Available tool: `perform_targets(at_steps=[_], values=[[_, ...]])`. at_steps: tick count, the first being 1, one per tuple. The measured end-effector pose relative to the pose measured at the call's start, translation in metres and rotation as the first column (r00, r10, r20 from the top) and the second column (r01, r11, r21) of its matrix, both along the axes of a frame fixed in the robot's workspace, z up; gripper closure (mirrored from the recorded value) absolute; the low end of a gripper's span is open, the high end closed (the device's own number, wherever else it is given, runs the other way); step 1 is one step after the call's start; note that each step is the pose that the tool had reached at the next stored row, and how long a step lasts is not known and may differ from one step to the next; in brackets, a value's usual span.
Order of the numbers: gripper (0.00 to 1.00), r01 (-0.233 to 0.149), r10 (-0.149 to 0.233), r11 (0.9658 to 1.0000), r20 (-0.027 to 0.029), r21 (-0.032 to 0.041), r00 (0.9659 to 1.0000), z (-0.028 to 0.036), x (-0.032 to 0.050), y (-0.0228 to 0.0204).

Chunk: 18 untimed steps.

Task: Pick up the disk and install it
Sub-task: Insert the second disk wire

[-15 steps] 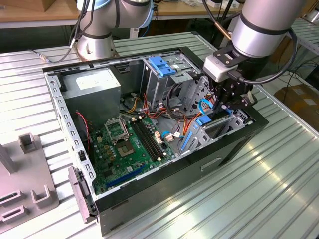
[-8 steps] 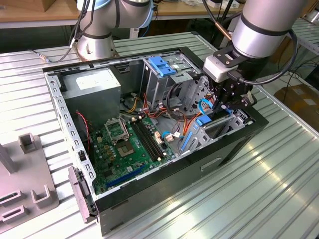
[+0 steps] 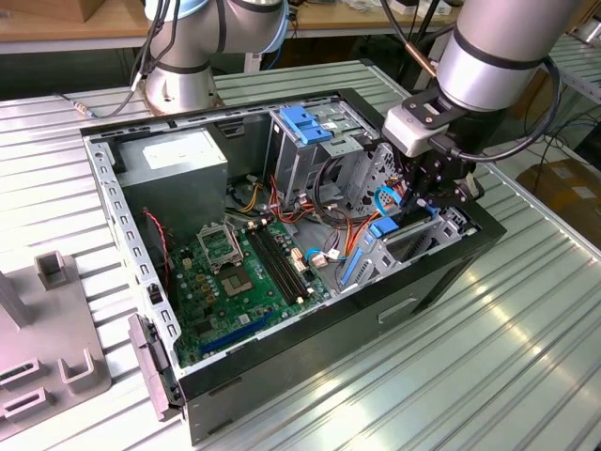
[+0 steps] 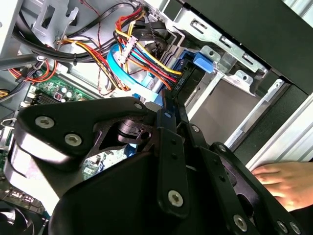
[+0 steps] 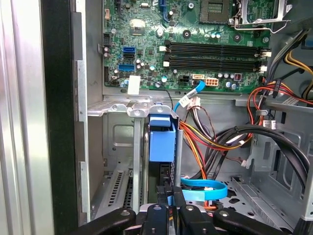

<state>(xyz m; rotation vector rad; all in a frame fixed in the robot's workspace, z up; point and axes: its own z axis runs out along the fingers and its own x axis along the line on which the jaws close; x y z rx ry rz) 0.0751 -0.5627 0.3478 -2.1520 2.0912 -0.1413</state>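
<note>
Tool [image 5: 168, 215] clamped on upright blue-railed disk [image 5: 162, 142] inside computer case [image 3: 451, 258]

Inside an open computer case, the gripper [image 5: 168, 211] has its black fingers closed on the blue-railed disk [image 5: 162, 142], standing on edge in the bay. Beyond lies the green motherboard [image 5: 186, 44].

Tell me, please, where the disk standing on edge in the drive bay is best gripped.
Grip the disk across its two flat faces at the exposed thin edge, coming straight in from the case's open side. It sits edge-on in the narrow metal bay, so only that edge is free.
</note>
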Motion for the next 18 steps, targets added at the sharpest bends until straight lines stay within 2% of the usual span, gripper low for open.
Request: perform_targets(at_steps=[9,11,18], values=[[0.84,0.000,0.000,1.0000,0.0000,0.0016,1.0000,-0.0020,0.0000,-0.0009],[0.84,0.000,0.000,1.0000,0.0000,0.0016,1.0000,-0.0047,0.0000,-0.0010],[0.84,0.000,0.000,1.0000,0.0001,0.0019,1.0000,-0.0055,0.0000,-0.0013]])
